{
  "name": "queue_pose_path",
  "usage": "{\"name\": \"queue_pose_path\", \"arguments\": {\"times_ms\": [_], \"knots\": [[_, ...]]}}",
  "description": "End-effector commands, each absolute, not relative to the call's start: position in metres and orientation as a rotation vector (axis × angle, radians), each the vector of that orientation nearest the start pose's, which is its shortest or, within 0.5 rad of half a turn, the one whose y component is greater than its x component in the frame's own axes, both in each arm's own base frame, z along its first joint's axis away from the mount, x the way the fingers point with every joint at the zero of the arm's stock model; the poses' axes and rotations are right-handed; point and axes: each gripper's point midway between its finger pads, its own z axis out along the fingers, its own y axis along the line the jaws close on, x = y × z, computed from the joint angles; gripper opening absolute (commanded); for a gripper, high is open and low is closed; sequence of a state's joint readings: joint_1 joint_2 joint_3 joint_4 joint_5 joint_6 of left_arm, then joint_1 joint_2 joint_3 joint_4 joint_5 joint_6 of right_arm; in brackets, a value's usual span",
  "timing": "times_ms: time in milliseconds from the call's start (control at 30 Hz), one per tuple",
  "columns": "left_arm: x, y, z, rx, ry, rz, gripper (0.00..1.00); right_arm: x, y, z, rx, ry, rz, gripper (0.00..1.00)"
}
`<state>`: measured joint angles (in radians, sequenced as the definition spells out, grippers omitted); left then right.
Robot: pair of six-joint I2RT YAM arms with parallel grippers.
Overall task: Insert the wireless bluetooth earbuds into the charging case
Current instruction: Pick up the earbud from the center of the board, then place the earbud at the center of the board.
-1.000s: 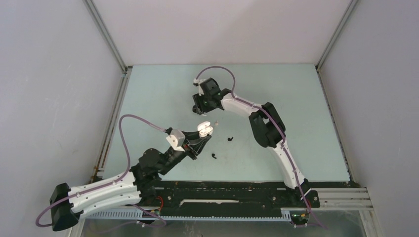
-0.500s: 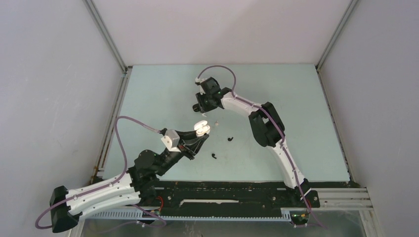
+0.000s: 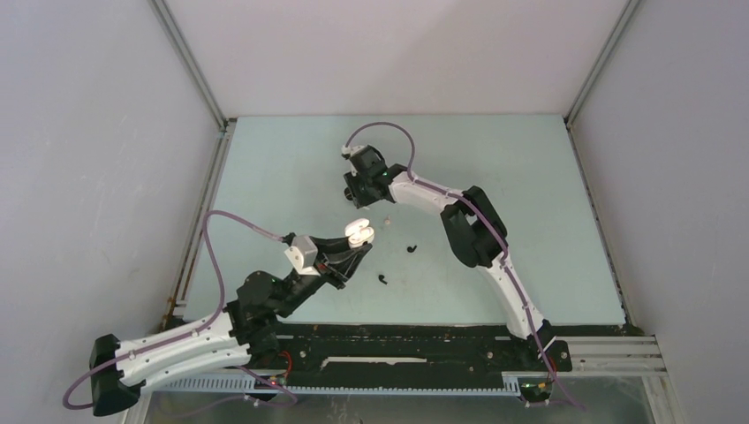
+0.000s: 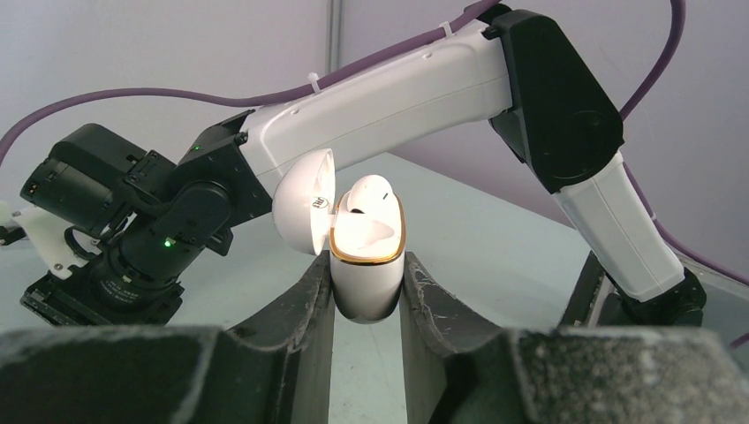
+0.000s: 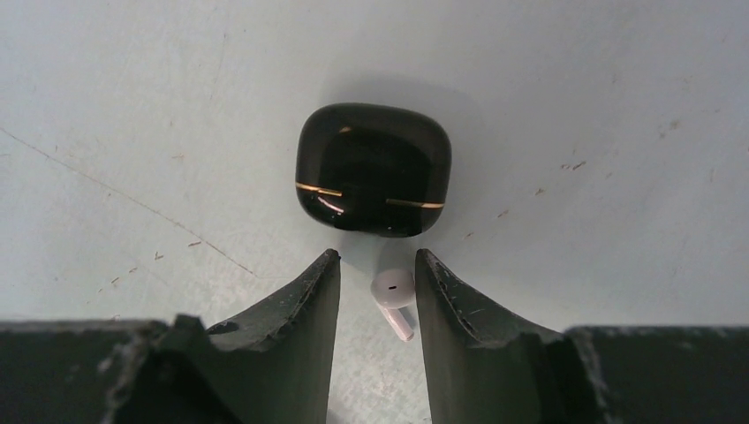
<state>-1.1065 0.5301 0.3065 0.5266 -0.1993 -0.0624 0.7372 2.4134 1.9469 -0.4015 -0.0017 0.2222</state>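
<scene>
Straddling white earbud (image 5: pixel 393 289) w/ right end effector (image 5: pixel 377 261), jaws unclenched; left end effector (image 4: pixel 366 265) grips charging case (image 4: pixel 366 291). Next: pinch, lift.

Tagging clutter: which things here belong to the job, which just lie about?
In use: open white gold-rimmed plastic case, white earbud seated in it, loose white short-stemmed earbud straddled by right gripper.
Lying about, for now: closed glossy black case, two small black earbuds.

Pale green bench (image 3: pixel 548 230), surface scuffed and scratched. Grey walls (image 3: pixel 88 132) enclose its left, far and right sides. Black base plate (image 3: pixel 406 340) along its near edge.
</scene>
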Motion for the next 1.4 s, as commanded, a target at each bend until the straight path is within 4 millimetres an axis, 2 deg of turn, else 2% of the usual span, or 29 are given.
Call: {"name": "queue_pose_path", "arguments": {"times_ms": [0, 200, 400, 500, 633, 833, 867, 900, 967, 1067, 1367], "knots": [[0.158, -0.249, 0.288, 0.5, 1.215, -0.882, 0.0, 0.408, 0.385, -0.009, -0.618, 2.518, 0.328, 0.39], [0.158, -0.254, 0.286, 0.519, 1.213, -0.879, 0.0, 0.407, 0.377, -0.01, -0.592, 2.523, 0.293, 0.36], [0.157, -0.257, 0.284, 0.528, 1.215, -0.886, 0.0, 0.404, 0.377, -0.011, -0.596, 2.522, 0.276, 0.22], [0.157, -0.257, 0.283, 0.53, 1.219, -0.887, 0.0, 0.402, 0.375, -0.011, -0.593, 2.53, 0.278, 0.19], [0.157, -0.257, 0.28, 0.534, 1.222, -0.881, 0.0, 0.404, 0.364, 0.003, -0.565, 2.518, 0.295, 0.15], [0.157, -0.26, 0.277, 0.546, 1.21, -0.882, 0.0, 0.417, 0.319, 0.049, -0.428, 2.452, 0.323, 0.15], [0.157, -0.262, 0.276, 0.552, 1.209, -0.88, 0.0, 0.417, 0.31, 0.062, -0.397, 2.433, 0.336, 0.14], [0.157, -0.263, 0.275, 0.557, 1.209, -0.88, 0.0, 0.415, 0.299, 0.059, -0.374, 2.443, 0.337, 0.14], [0.157, -0.265, 0.275, 0.569, 1.203, -0.879, 0.0, 0.411, 0.28, 0.074, -0.332, 2.423, 0.363, 0.14], [0.157, -0.268, 0.273, 0.584, 1.195, -0.878, 0.0, 0.396, 0.246, 0.068, -0.275, 2.457, 0.355, 0.11], [0.155, -0.282, 0.277, 0.609, 1.169, -0.91, 0.0, 0.364, 0.182, 0.06, -0.057, 2.492, 0.404, 0.13]]}}
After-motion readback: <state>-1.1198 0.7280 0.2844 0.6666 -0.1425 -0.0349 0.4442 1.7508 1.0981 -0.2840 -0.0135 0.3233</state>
